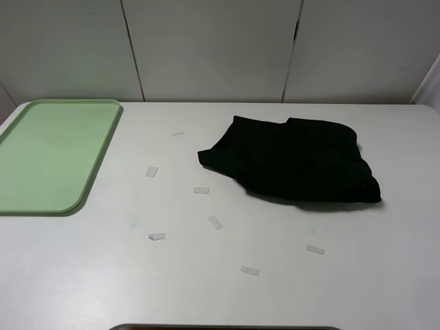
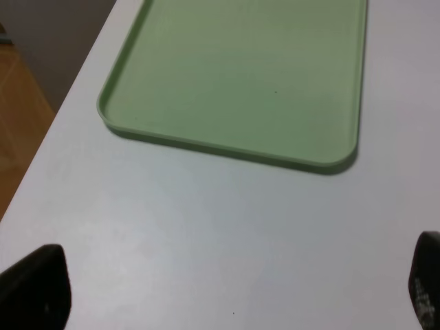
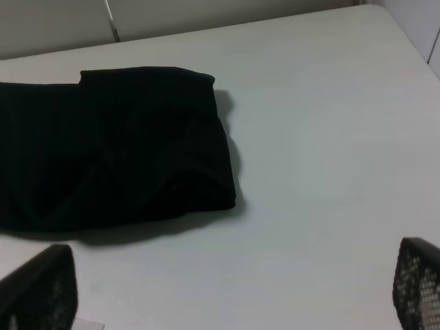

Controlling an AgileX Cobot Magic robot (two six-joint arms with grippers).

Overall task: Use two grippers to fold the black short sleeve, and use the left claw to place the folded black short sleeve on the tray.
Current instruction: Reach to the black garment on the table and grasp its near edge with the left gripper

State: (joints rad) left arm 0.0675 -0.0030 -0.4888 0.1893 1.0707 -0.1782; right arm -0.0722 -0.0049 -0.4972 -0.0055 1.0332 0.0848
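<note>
Black shirt (image 1: pixel 292 161) lay in a loosely folded heap on the white table (image 1: pixel 206 295), right of centre and well apart from the green tray (image 1: pixel 41 155) at the left edge. The left gripper (image 2: pixel 230 285) hung open over bare table near the tray's short rim. The right gripper (image 3: pixel 228 285) (jaws likewise spread wide) hovered near the heap, holding nothing.

open tabletop (image 1: pixel 103 275) between tray (image 1: pixel 48 155) and black short sleeve (image 1: pixel 295 161), flat tape scraps (image 1: pixel 216 221) scattered there, wall panels (image 1: pixel 206 48) close behind
</note>
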